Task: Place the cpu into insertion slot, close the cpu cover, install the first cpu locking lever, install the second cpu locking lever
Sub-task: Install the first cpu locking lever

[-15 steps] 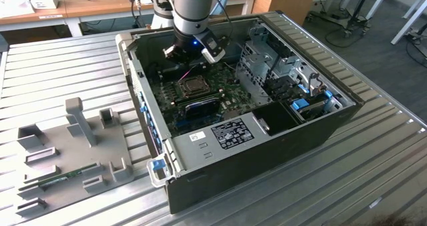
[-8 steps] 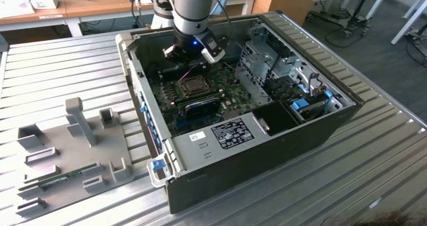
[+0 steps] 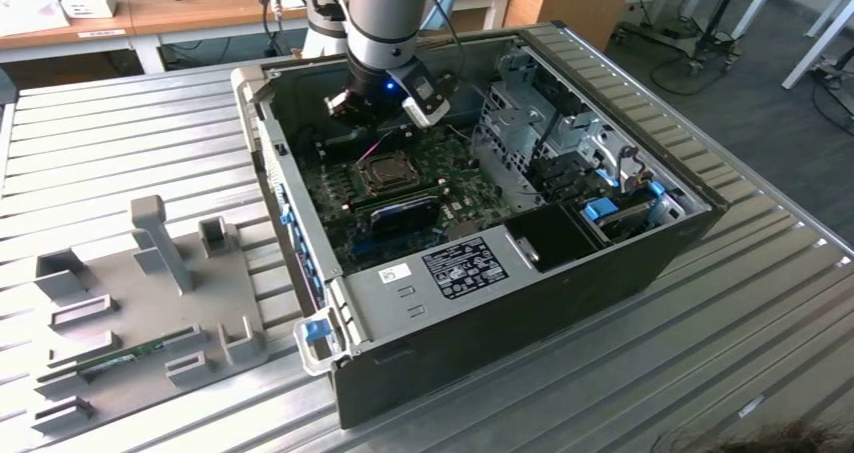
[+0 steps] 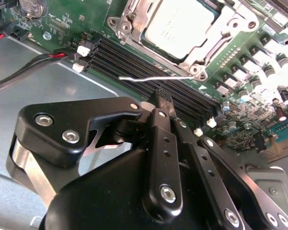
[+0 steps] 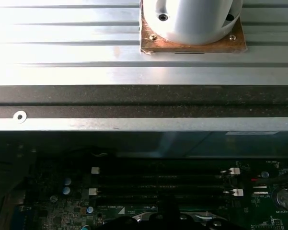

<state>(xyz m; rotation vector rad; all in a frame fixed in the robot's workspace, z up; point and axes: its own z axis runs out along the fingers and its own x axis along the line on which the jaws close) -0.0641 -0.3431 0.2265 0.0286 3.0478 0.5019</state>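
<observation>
exterior view: open computer case lies on its side on the ribbed metal tabletop, green board facing up inside it. the arm comes down from the tabletop's far edge, and the end effector hangs inside the case over the board's far end, just beyond the insertion slot. second wrist view: the cpu sits seated in the insertion slot, dull silver top showing. the cpu cover is down around it, its frame bordering the chip. one thin locking lever stands free of the socket, lying out over the long black memory slots. the end effector has its black fingers drawn together with nothing between them, the tips just short of that lever, not visibly touching it. exterior view again: a grey parts fixture rests near the tabletop's front corner, close beside the case.
</observation>
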